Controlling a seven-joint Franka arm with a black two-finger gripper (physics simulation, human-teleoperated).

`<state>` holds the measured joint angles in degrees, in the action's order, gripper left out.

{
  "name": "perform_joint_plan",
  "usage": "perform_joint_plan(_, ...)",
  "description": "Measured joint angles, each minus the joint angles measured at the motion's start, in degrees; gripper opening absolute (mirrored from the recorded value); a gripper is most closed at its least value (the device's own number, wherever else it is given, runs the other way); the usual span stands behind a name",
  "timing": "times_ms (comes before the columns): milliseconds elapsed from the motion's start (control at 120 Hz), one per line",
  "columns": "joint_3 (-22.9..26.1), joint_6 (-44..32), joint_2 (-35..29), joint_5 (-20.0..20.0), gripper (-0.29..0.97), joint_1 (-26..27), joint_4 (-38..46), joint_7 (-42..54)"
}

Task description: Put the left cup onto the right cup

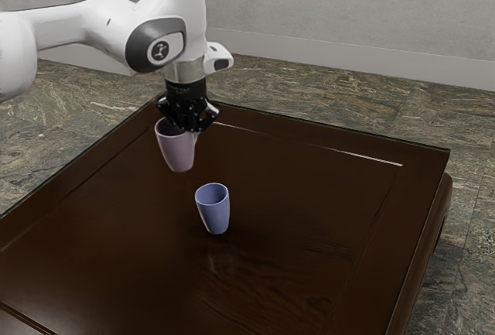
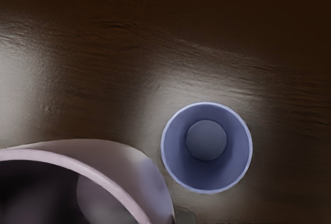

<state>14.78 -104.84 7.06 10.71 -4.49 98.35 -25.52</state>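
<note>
One tool (image 1: 188,128) pinching pink cup (image 1: 178,154) rim, aloft | blue cup (image 1: 213,208) upright on table (image 1: 325,219)

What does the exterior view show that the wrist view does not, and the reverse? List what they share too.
Exterior view: the white arm, its gripper shut on the pink cup at the rim, holding it clear of the table, plus the stone floor and wall. Wrist view: a look straight down into the blue cup, to its round inner floor. Shared: both cups and the dark wooden table, with the blue cup standing upright beside, not under, the pink one.
</note>
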Motion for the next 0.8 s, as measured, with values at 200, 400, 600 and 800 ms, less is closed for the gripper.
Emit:
perform_joint_plan(200, -0.1, 0.0, 2.9, 0.1, -0.10, -0.2, -1.8, -0.5)
perform_joint_plan(400, 0.9, 0.1, 2.9, 0.0, -0.10, -0.2, -1.8, -1.0)
perform_joint_plan(600, 2.2, 0.1, 3.0, 0.0, -0.10, -0.1, -1.8, -1.7)
perform_joint_plan(800, 3.6, -0.2, 4.4, 0.1, -0.10, 0.0, -2.5, -2.5)
